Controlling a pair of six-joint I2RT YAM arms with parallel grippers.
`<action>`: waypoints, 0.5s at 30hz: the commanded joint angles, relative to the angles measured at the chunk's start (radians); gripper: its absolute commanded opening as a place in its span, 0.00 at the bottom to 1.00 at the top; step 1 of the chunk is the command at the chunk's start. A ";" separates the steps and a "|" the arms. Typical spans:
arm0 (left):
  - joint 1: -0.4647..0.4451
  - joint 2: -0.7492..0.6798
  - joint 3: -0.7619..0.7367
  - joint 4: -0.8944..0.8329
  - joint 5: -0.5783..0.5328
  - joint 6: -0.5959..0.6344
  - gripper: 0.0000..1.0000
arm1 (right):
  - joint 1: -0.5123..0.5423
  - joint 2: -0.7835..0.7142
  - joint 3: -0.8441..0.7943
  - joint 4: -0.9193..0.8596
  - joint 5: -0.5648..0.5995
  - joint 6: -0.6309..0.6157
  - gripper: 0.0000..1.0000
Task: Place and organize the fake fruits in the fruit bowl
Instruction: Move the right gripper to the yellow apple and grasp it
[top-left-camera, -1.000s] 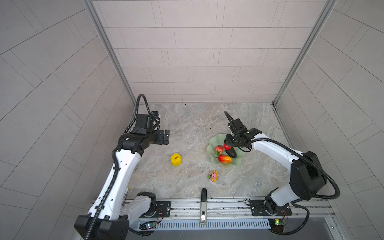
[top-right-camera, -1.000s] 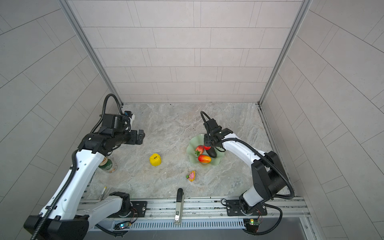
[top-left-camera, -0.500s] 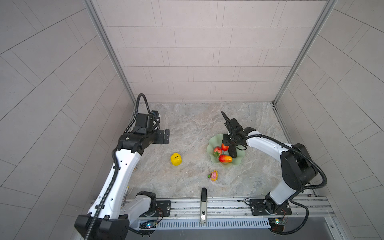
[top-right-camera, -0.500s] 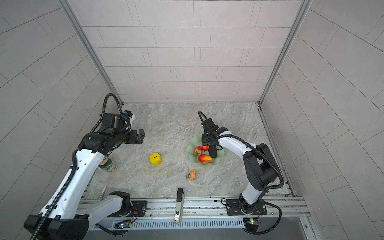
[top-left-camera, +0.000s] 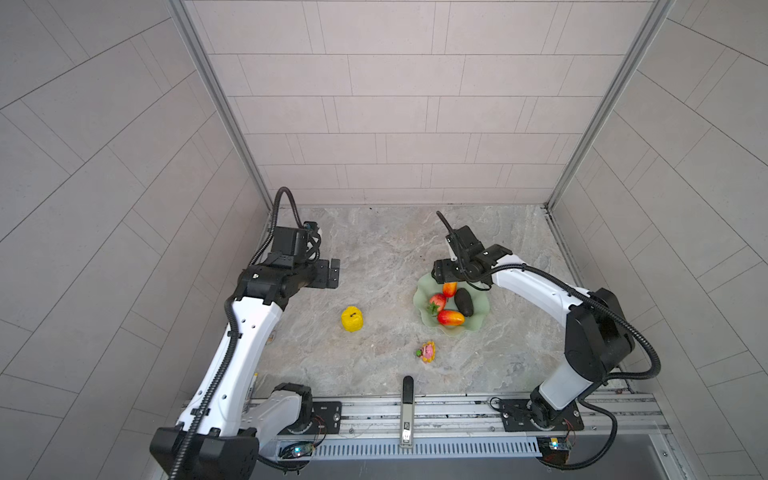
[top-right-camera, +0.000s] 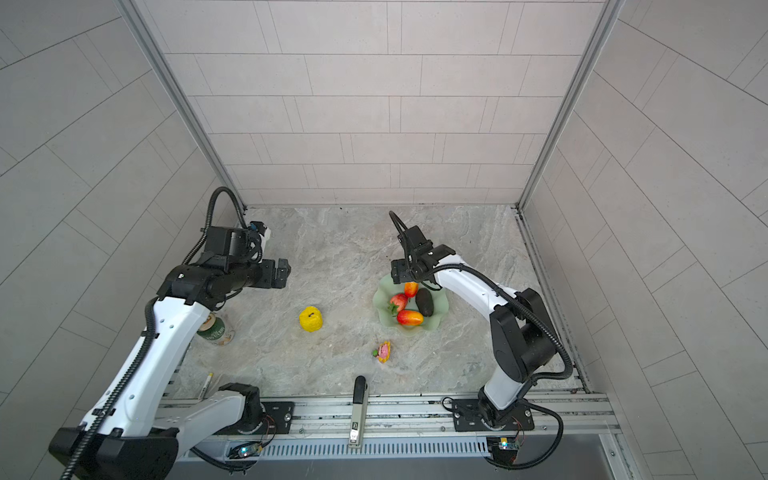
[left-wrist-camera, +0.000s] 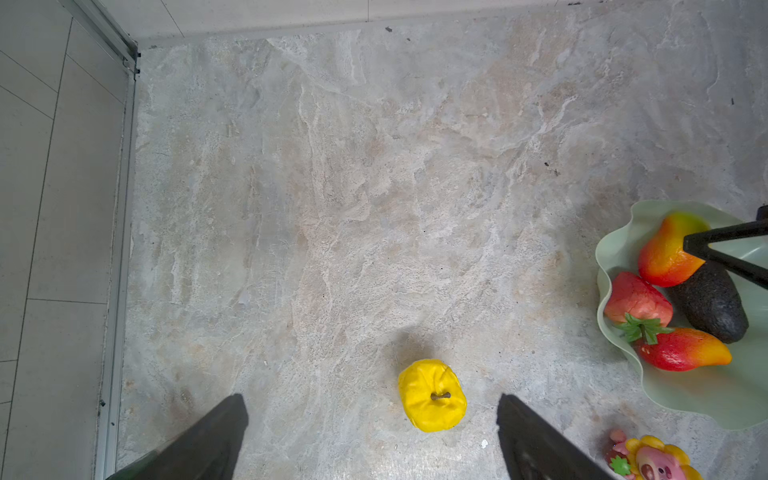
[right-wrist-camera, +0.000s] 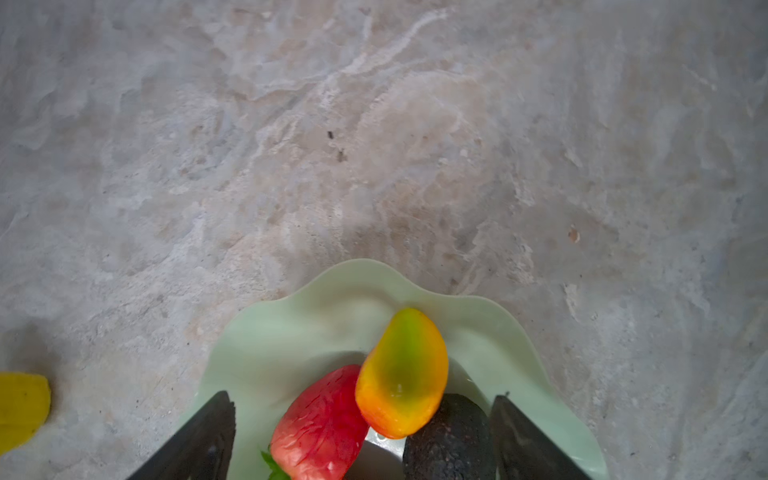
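Right end effector (right-wrist-camera: 365, 395) agape over mango (right-wrist-camera: 401, 374); clear in wrist view only.

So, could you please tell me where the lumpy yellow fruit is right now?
In both top views the yellow fruit lies on the table, left of the fruit bowl and outside it.

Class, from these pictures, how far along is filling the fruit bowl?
Done: the strawberry, dark oval, rear mango and front mango lie in the fruit bowl. In hand: nothing; the right gripper stands open over them, the left gripper open too. Left: the yellow fruit on the table.
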 joint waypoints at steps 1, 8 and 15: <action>0.001 0.002 0.026 -0.007 -0.003 0.013 1.00 | 0.109 -0.020 0.058 -0.015 -0.040 -0.110 0.93; 0.000 -0.004 0.027 -0.012 -0.003 0.013 1.00 | 0.306 0.140 0.138 0.070 -0.191 -0.202 0.99; 0.000 -0.024 0.022 -0.014 -0.021 0.007 1.00 | 0.427 0.330 0.257 0.153 -0.251 -0.147 1.00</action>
